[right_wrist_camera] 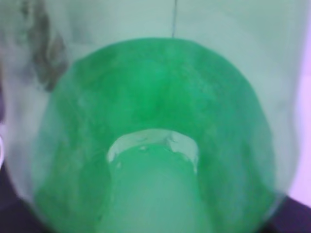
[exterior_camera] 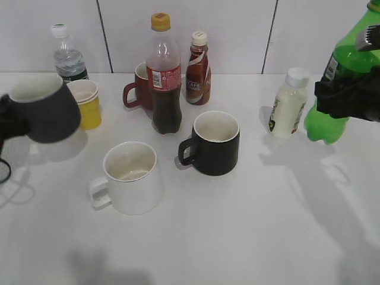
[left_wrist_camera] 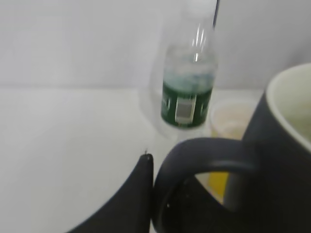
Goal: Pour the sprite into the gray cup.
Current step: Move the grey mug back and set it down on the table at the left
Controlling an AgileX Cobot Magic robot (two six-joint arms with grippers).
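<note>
Left end effector (exterior_camera: 7,122) is at the far left edge of the exterior view, clamped on the handle of the gray cup (exterior_camera: 43,108). Cup is lifted off the desk (exterior_camera: 237,237), upright, mouth slightly tilted, shadow below it. Left wrist view confirms: dark finger (left_wrist_camera: 138,194) sits against the cup's loop handle, white inside of the cup at the right edge.

Right end effector (exterior_camera: 347,98) is clamped around the sprite (exterior_camera: 344,65) at mid-body, far right of the exterior view. Bottle is raised off the desk and leaning, top cut by the frame edge. Right wrist view is filled with green plastic (right_wrist_camera: 155,136), blurred, nothing else usable there.

Cup and sprite are well apart, opposite sides of the desk.

Between them on the desk: white mug (exterior_camera: 130,177) front-left, black mug (exterior_camera: 214,142) centre, cola bottle (exterior_camera: 163,77) behind it, small brown bottle (exterior_camera: 198,70) beside the cola, red mug (exterior_camera: 139,86) behind the cola, yellow paper cup (exterior_camera: 86,102) just beside the gray cup, water bottle (exterior_camera: 68,56) at back left, small white bottle (exterior_camera: 290,102) near the sprite.
</note>
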